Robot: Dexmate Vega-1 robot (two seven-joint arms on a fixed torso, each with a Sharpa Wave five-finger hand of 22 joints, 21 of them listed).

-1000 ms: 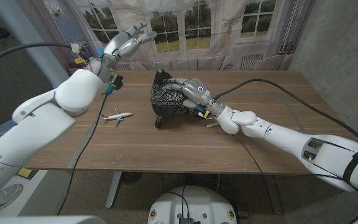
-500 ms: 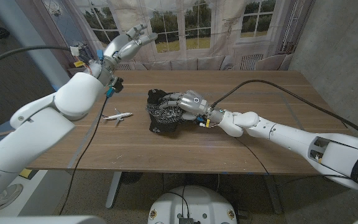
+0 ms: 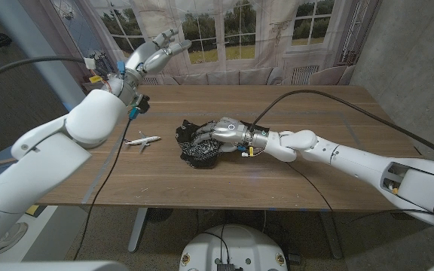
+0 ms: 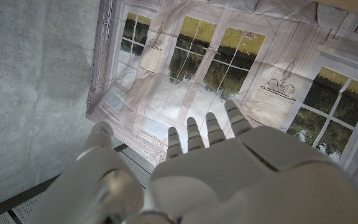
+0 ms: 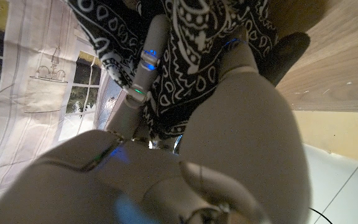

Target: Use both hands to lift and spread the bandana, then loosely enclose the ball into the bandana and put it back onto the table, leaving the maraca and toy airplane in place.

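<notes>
Your brown wooden table stands before a printed backdrop of paned windows and trees, with a grey concrete wall on your right and a pale floor beneath.

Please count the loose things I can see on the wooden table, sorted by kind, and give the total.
Bandana, black with white pattern, held by the right robot hand: 1
Toy airplane, white: 1
Total: 2

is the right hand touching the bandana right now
Touching. In the right wrist view the right hand's fingers press into the black patterned bandana; the head view shows the hand on the bundle.
</notes>
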